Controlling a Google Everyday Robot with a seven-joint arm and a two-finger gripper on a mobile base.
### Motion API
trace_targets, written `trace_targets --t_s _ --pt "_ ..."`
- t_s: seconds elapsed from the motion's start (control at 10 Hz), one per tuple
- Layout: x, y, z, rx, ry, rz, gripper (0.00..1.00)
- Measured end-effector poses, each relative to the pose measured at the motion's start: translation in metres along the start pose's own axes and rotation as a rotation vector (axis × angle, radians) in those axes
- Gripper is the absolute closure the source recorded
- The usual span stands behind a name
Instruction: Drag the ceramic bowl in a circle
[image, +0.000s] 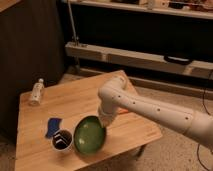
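1. Position of the work. The ceramic bowl (89, 138) is on the wooden counter (80, 102), close to its front edge. Its green inside is tipped toward the viewer. A white cup (62, 140) stands just beside its left rim, possibly touching it. A blue object (52, 126) lies behind the cup, and a small bottle (36, 92) stands well apart at the far left corner.

2. End effector. The end effector (105, 121) is at the bowl's upper right rim, below the white wrist. Its fingers are pressed together and, judging by position, pinch the rim.

3. Progress. Contact is made and the drag appears to be in hand. How much of the circle is complete cannot be read from this moment. No closed loop is evident, so the rest of the arc is judged still to be done.

4. Caution. The cup lies on any path leftward.
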Motion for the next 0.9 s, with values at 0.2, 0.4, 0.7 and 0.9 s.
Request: trace_targets --t_s 0.2,0.4,0.7,0.9 --pt "0.044 -0.021 0.017 -0.032 0.000 -0.011 1.00" --pt "0.076 -0.020 0.025 -0.064 0.011 0.005 1.00" --pt "0.117 0.021 0.015 -0.129 0.052 0.102 1.00" --pt "0.120 0.060 0.011 -0.185 0.050 0.162 1.00"
